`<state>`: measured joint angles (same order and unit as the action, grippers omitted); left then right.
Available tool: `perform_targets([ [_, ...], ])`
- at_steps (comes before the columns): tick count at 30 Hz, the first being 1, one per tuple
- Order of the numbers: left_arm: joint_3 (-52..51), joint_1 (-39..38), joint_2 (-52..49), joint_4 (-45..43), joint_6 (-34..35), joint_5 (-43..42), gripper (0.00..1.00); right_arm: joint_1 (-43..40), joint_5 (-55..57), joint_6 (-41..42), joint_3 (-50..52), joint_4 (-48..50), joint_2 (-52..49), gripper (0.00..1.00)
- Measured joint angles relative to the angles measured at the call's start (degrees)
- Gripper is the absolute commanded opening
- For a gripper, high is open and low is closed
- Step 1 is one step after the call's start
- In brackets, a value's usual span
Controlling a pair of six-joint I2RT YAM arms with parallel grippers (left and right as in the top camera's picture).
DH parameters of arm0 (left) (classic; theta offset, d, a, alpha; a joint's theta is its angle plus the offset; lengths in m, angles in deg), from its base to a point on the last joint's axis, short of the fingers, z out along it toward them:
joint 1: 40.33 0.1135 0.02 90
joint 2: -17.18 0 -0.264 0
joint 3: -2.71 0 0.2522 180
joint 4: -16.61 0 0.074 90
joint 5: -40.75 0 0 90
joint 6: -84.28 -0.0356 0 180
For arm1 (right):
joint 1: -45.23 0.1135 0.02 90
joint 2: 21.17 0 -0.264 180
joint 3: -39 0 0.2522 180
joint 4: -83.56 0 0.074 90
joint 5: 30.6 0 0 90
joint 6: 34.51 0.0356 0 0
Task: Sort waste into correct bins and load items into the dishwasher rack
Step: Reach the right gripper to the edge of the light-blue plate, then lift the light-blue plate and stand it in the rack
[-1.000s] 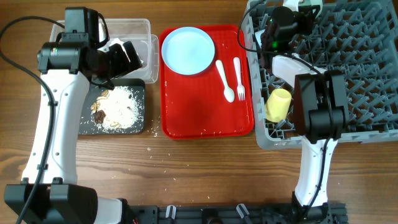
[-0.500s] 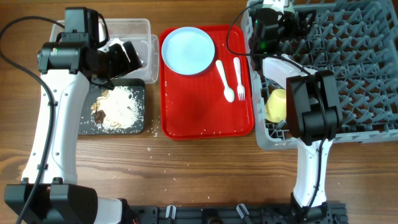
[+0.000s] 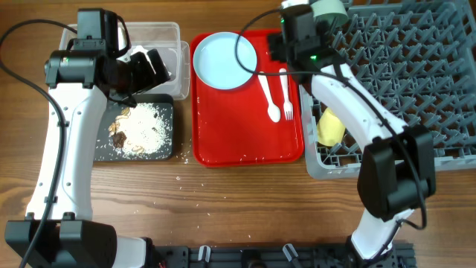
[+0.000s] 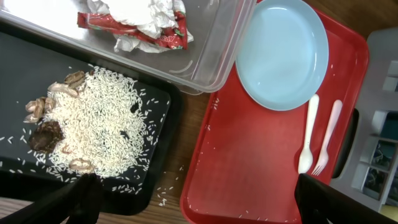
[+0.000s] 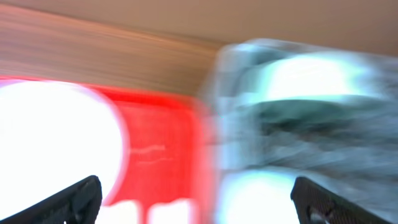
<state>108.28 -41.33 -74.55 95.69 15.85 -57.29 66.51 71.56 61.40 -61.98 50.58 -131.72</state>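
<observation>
clear tub: red-white wrapper with tissue. black tray: rice, brown scraps. red tray: plate, spoon, fork. rack: yellow cup at left edge, green bowl at far-left corner. left fingers spread, empty, above clear tub. right fingers spread, empty; view blurred. since a second ago right arm swung from rack to red tray's far corner beside plate; left arm unmoved.

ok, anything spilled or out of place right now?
Yes: loose rice grains lie on the table beside the black tray, and a few dot the red tray. The yellow cup seems tipped on its side at the dishwasher rack edge.
</observation>
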Motion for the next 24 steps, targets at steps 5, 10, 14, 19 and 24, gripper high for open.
perform_targets([
  [5,0.00,0.00,0.00,0.00,0.00,0.00,1.00,0.76,-18.64,28.85,3.80,1.01,-1.40,0.72],
  [10,0.00,0.00,0.00,0.04,-0.02,0.00,1.00,2.82,-21.38,35.56,5.22,3.17,-10.97,0.49],
  [14,0.00,0.00,0.00,0.02,0.00,0.02,1.00,4.07,-20.48,38.03,5.27,6.47,-12.68,0.38],
  [19,0.00,0.00,0.00,0.02,0.00,0.00,1.00,5.86,-17.88,39.17,4.72,8.11,-14.75,0.05],
  [24,0.00,0.00,0.00,0.02,0.00,0.00,1.00,5.49,-17.59,38.14,1.14,-1.51,-14.80,0.04],
])
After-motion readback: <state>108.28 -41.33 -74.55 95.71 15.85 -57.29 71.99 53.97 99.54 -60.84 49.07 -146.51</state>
